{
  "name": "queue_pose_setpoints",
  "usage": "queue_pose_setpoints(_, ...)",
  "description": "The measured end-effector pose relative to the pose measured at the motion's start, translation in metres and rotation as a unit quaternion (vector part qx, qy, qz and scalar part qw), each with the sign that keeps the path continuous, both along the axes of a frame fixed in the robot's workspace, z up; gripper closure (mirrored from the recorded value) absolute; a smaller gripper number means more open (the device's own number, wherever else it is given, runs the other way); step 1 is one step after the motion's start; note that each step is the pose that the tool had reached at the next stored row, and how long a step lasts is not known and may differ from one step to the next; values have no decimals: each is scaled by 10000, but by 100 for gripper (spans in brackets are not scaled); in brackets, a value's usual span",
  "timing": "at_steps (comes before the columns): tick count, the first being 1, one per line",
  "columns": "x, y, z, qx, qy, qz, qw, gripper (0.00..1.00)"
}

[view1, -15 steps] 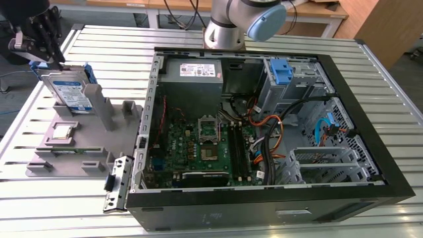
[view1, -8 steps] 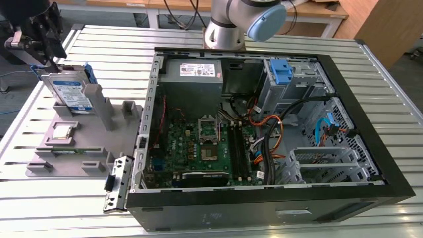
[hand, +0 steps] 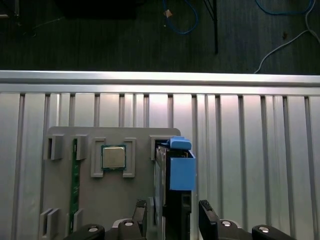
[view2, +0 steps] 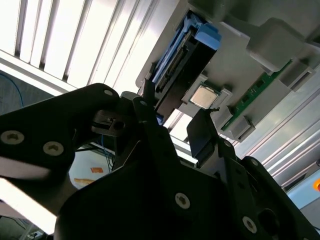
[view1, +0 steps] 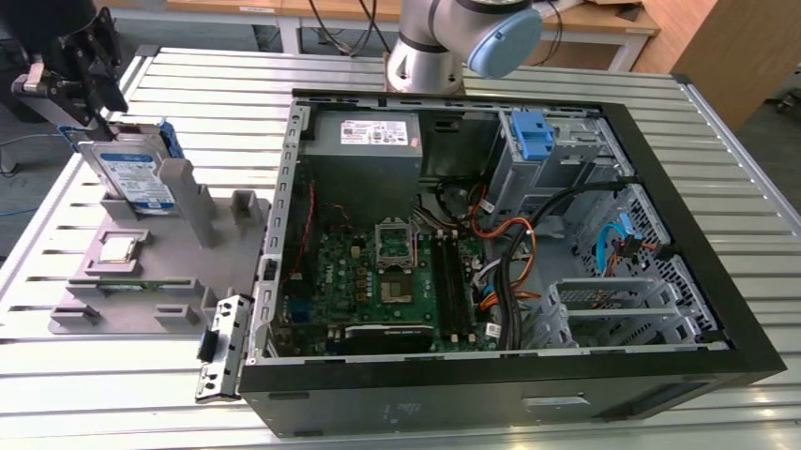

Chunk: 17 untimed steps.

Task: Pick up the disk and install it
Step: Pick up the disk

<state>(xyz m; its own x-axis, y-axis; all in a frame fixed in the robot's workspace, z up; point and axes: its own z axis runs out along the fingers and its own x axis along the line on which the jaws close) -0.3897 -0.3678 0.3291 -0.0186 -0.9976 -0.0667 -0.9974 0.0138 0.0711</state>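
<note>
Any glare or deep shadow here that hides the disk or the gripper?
Exterior view: even light, disk readable. Second wrist view: table slats glare white, gripper a dark silhouette against them. First wrist view: a bright band along the slats' edge, floor beyond dark, disk evenly lit.

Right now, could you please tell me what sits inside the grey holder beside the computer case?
In the grey holder, the disk stands upright and a processor chip lies flat; the disk's lower end is hidden in its slot.
</note>
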Motion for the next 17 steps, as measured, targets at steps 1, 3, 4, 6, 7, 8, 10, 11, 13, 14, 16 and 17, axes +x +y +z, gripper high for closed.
queue_pose_setpoints(1, 0, 0, -14, 0, 0, 0, 10000, 47)
queue_pose_setpoints(3, 0, 0, -39, 0, 0, 0, 10000, 47)
queue_pose_setpoints(4, 0, 0, -52, 0, 0, 0, 10000, 47)
queue_pose_setpoints(6, 0, 0, -75, 0, 0, 0, 10000, 47)
queue_pose_setpoints(7, 0, 0, -85, 0, 0, 0, 10000, 47)
queue_pose_setpoints(8, -1, 1, -96, 0, 0, 0, 10000, 47)
queue_pose_setpoints(10, -1, 1, -120, 0, -1, 0, 10000, 47)
queue_pose_setpoints(11, -2, 1, -134, 0, -1, 0, 10000, 47)
queue_pose_setpoints(13, -2, 2, -163, 0, -2, 0, 10000, 47)
queue_pose_setpoints(14, -3, 2, -176, 0, -3, 0, 10000, 47)
queue_pose_setpoints(16, -6, 3, -198, 1, -8, 1, 10000, 47)
queue_pose_setpoints(17, -7, 3, -200, 8, -10, 1, 10000, 47)
